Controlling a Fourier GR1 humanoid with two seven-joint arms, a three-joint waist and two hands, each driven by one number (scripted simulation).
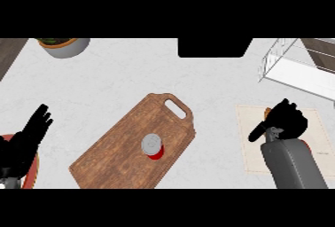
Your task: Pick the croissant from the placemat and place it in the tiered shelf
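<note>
A beige placemat [247,133] lies on the counter at the right. My right hand [285,119] hovers over its upper part with curled fingers, covering the croissant [267,111], of which only a small brown tip shows at the hand's upper left. Whether the fingers close round it is hidden. The white wire tiered shelf [294,66] stands at the upper right, beyond the placemat. My left hand [29,133] rests open at the far left, fingers pointing up.
A wooden cutting board [118,146] with a handle lies diagonally in the middle, with a red can with a silver top [152,145] on it. A potted plant [63,45] sits upper left. A black block [215,47] stands at the back. A red object [29,174] lies lower left.
</note>
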